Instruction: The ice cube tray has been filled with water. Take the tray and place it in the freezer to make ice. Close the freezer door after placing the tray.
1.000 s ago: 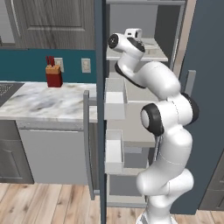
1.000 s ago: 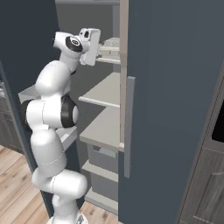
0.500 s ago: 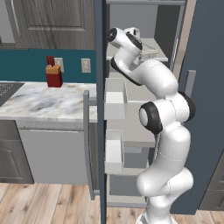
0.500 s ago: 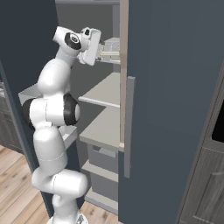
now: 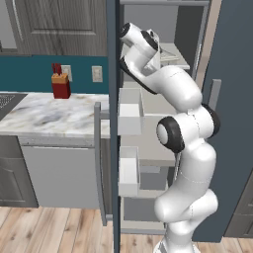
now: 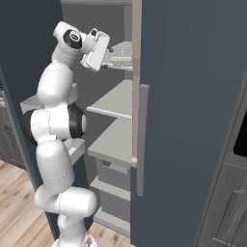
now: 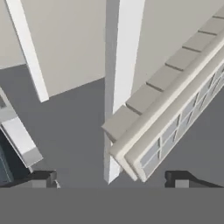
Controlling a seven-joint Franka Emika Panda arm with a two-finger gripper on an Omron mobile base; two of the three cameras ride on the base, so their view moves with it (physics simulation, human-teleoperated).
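Simulated kitchen, wood-plank floor, grey wood cabinets at upper left of the left base view. Fridge: slate-blue, two doors; the freezer (image 5: 163,118) occupies centre frame, white shelves stacked inside with white bins on the door's inner face. Freezer door (image 5: 112,123): swung open, seen edge-on as a dark vertical band at centre of the left base view. Second fridge door (image 6: 188,106): plain, covering the right half of the right base view, long handle down its left edge. Counter (image 5: 49,116): marble top, left of frame, with a red container (image 5: 61,85) against the teal wall. Arm: white, reaching up to the top shelf. Ice cube tray (image 6: 121,52): lying on the upper shelf, upper centre of the right base view; in the hand view it runs diagonally from lower centre to upper right, gridded cells visible, one end near the white front edge of the shelf. Gripper (image 7: 111,179): fingers spread wide at the bottom corners of the hand view, nothing between them, the tray's near end just ahead of the tips. Risk, judged: the tray's near end may sit close to the shelf edge, so a careless withdrawal could clip it, spill the water or drag it off. Door not yet closed; the arm must clear the compartment first or the door would strike it.
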